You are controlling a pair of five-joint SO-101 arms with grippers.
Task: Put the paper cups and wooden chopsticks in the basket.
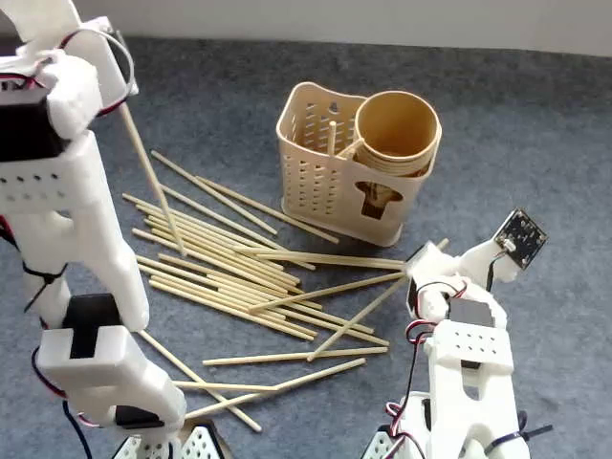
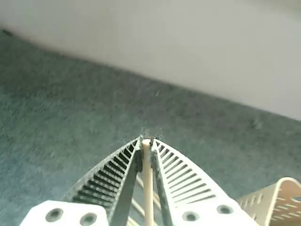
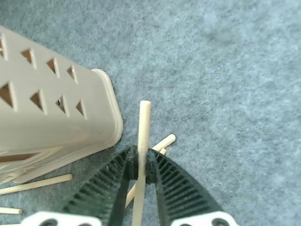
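**Both grippers clamped on a chopstick; cups already in the basket**

Left wrist view. My left gripper is pinched tight on the left-hand chopstick. The stick runs up between the fingers and ends at their tips. Grey carpet lies beyond, with a pale wall behind it. A corner of the basket is just in sight.

Right wrist view. My right gripper is also closed hard, on the right-hand chopstick, whose end pokes out past the fingertips. The basket's perforated wall is just beside it, apart from it. A loose stick lies on the carpet under the jaws.

High view. The basket sits at 1 o'clock from table centre. The stacked paper cups are in its 3 o'clock compartment. One upright chopstick stands in the 9 o'clock compartment. The pile of chopsticks is spread on the carpet at 7 to 8 o'clock of the basket. The left arm is at the 9 o'clock edge, its stick tilted, lower end over the pile. I cannot tell whether it touches. The right arm is at 5 o'clock, its gripper near the basket's 5 o'clock corner.
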